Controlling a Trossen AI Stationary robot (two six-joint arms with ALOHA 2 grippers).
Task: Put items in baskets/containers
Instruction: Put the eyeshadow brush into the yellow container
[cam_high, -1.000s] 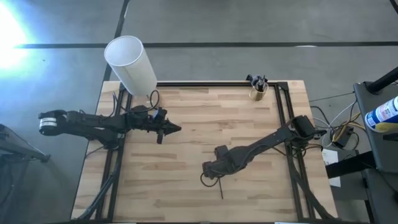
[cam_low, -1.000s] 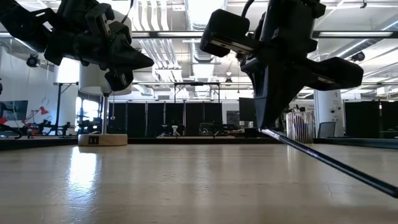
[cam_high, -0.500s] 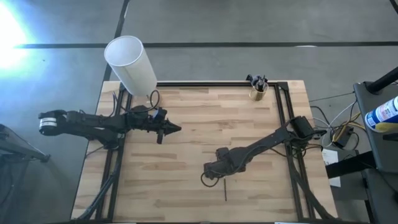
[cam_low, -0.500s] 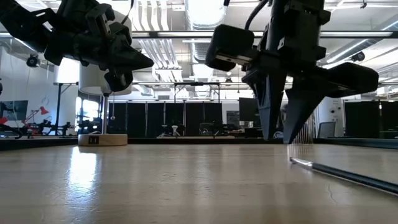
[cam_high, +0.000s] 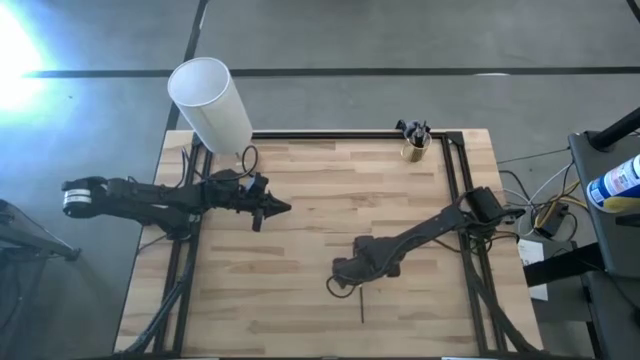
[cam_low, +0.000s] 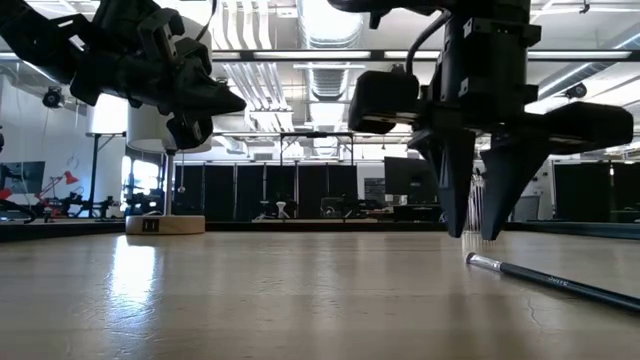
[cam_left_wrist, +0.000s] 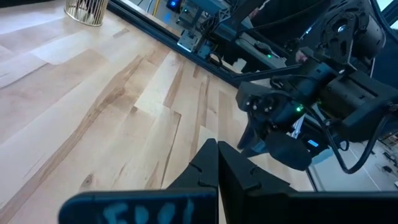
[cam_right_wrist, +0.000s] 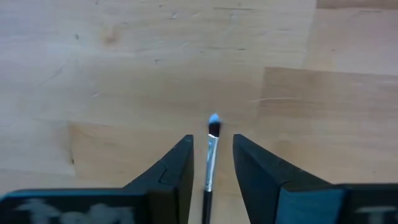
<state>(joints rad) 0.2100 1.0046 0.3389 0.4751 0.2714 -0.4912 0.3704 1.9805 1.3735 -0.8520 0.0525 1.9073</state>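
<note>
Right tool (cam_low: 478, 225) released, fingers astride thin dark-tipped stick (cam_right_wrist: 210, 163) flat on pale wooden tabletop (cam_high: 330, 190), aligned for pickup; small yellowish cup (cam_high: 415, 148) far corner; left tool (cam_high: 283, 208) clenched, idle.

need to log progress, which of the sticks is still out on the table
The lone stick lying flat below the open right gripper; the others stand in the small cup at the far edge.

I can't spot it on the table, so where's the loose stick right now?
The stick lies flat near the table's front edge, right of centre, just below the open right gripper.
</note>
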